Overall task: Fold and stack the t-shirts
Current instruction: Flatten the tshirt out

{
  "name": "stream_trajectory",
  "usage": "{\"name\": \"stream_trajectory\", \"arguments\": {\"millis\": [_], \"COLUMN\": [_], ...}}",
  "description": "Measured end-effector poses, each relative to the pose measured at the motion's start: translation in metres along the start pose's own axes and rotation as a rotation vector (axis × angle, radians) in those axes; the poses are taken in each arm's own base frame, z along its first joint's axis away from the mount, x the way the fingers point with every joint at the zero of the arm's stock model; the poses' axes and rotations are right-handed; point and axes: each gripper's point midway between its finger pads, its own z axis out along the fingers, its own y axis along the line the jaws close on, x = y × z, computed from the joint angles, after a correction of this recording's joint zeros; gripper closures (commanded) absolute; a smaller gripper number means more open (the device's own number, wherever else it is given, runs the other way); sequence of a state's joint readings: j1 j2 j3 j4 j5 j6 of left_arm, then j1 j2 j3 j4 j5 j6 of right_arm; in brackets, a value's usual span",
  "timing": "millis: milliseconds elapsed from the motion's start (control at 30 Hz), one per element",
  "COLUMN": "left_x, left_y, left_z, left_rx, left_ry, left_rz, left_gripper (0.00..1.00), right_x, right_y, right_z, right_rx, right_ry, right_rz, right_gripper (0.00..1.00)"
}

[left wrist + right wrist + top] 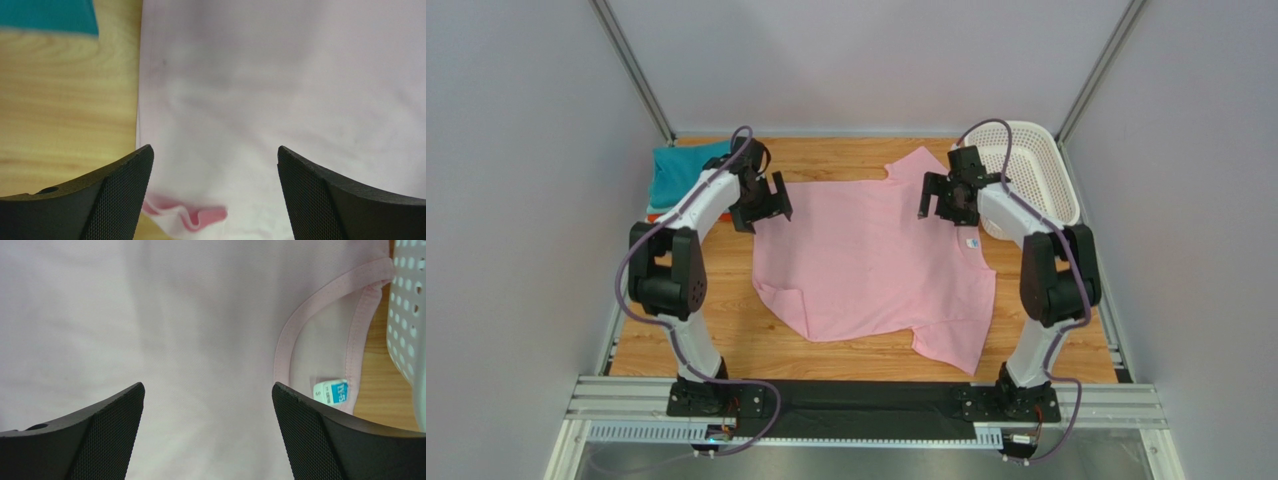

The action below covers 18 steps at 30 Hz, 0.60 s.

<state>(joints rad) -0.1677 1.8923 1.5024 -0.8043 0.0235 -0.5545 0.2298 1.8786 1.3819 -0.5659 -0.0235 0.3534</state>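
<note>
The pink t-shirt [866,262] lies spread on the counter [726,345]; the left hand [766,203] and the right hand [939,200] hover over it, both wide and empty.

Wooden table [826,355]: pink t-shirt [866,260] spread flat, teal t-shirt [671,178] far-left, white basket [1051,175] far-right
</note>
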Motion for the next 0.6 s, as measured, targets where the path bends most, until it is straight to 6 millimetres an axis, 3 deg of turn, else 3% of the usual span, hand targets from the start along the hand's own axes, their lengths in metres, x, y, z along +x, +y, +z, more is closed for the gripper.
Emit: {"name": "stream_trajectory", "arguments": {"millis": [100,167,267,367,467,600], "left_x": [0.021,0.051,0.099,0.139,0.164,0.174], "left_y": [-0.005,-0.010,-0.013,-0.003,0.009,0.014], "left_z": [-0.040,-0.065,-0.076,-0.067,-0.055,-0.043], "left_rx": [0.020,0.032,0.041,-0.013,-0.110,-0.198], "left_ry": [-0.063,-0.087,-0.074,-0.006,0.051,0.082], "left_rz": [0.036,0.072,0.120,0.148,0.170,0.185], "left_gripper": [0.00,0.00,0.00,0.00,0.05,0.19], "right_x": [0.005,0.018,0.041,0.082,0.127,0.148], "right_y": [0.013,0.016,0.005,-0.019,-0.042,-0.050], "right_z": [-0.048,-0.087,-0.122,-0.130,-0.129,-0.135], "right_rx": [-0.051,-0.089,-0.111,-0.088,-0.051,-0.059], "right_ry": [-0.077,-0.143,-0.220,-0.219,-0.167,-0.167], "right_rz": [-0.017,-0.017,0.009,0.038,0.051,0.066], "right_gripper": [0.00,0.00,0.00,0.00,0.00,0.00]}}
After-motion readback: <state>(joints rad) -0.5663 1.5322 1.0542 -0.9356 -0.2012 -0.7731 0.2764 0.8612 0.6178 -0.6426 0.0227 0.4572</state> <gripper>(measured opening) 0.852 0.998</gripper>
